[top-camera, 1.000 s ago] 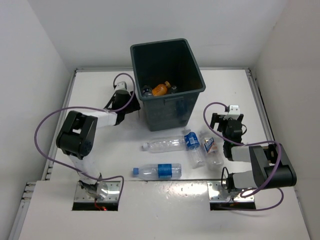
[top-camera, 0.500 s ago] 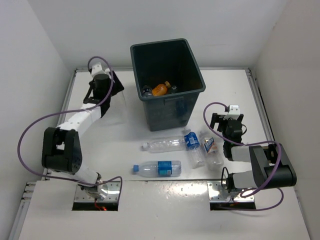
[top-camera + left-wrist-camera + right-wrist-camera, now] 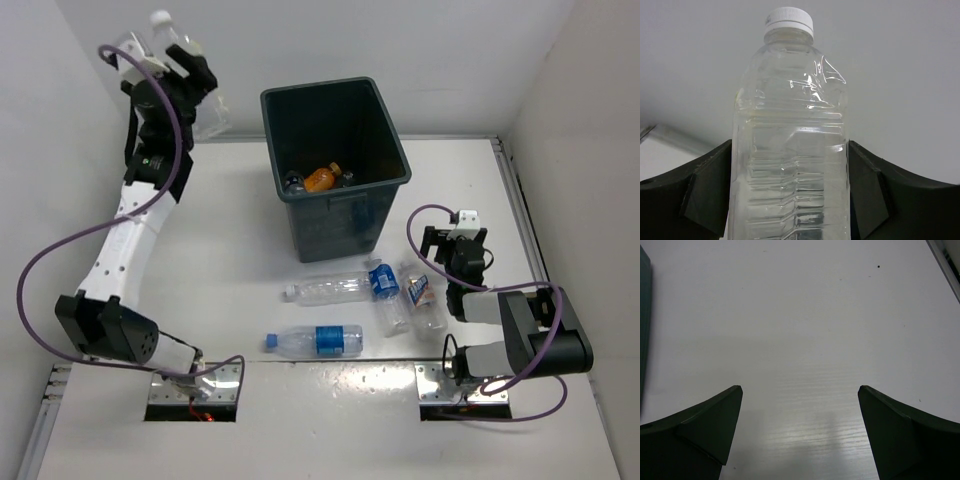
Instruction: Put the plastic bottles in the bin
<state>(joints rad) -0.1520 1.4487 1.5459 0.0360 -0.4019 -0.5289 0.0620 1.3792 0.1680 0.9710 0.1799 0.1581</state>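
Left tool: jaws part-way closed on the clear unlabelled bottle, one pad on each flank of the body, white cap pointing away from the tool. The wall near the shoulder is creased, so this is a soft, thin bottle.

Position: tool raised high. The bin stands off to the tool's right and well below it; the bottle is not over the opening.

Risks, as judged:
- Letting go here drops the bottle outside the bin, onto the worktop beside it. It must travel right first.
- A soft wall yields under the pads. A quick swing could let the bottle slide or twist out.
- Coming in too low, the bottle's free end could clip the near rim and shove the bin.
- Dropped from this height, it may bounce off the orange bottle inside.

Right tool: jaws wide, empty, bare worktop ahead. Four bottles lie near it on the worktop, among them a blue-labelled bottle.
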